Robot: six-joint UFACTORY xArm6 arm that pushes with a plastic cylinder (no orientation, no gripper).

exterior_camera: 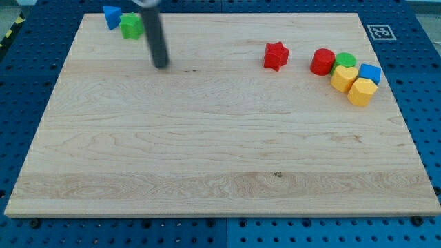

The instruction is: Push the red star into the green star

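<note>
Pale wooden board [207, 151] fills most of the view, lying on a blue perforated bench [420, 76] whose holes show along every edge; a small black-and-white marker [380, 32] sits at the board's top right corner. No claw is fitted to this arm, so there is nothing to call wide, narrow or holding: only a dark rod comes down from the view's top, and my tip [160, 66] rests on the wood in the upper left part of the board. Just above and to the left of my tip sits the green star [131, 25], near the board's top edge, and a blue block [111, 16] touches it on its left side; the blue one's shape is hard to make out. My tip stands close to the green star but apart from it. The red star [275, 56] lies alone, well to the right of my tip and a little higher, with bare wood all round it. Further right is a tight cluster: a red cylinder [322, 61], a green block [346, 60] just behind two yellow blocks [344, 78] [362, 91], and a blue cube [370, 73] at the cluster's right edge. The red star is near that cluster and well apart from the green star.
</note>
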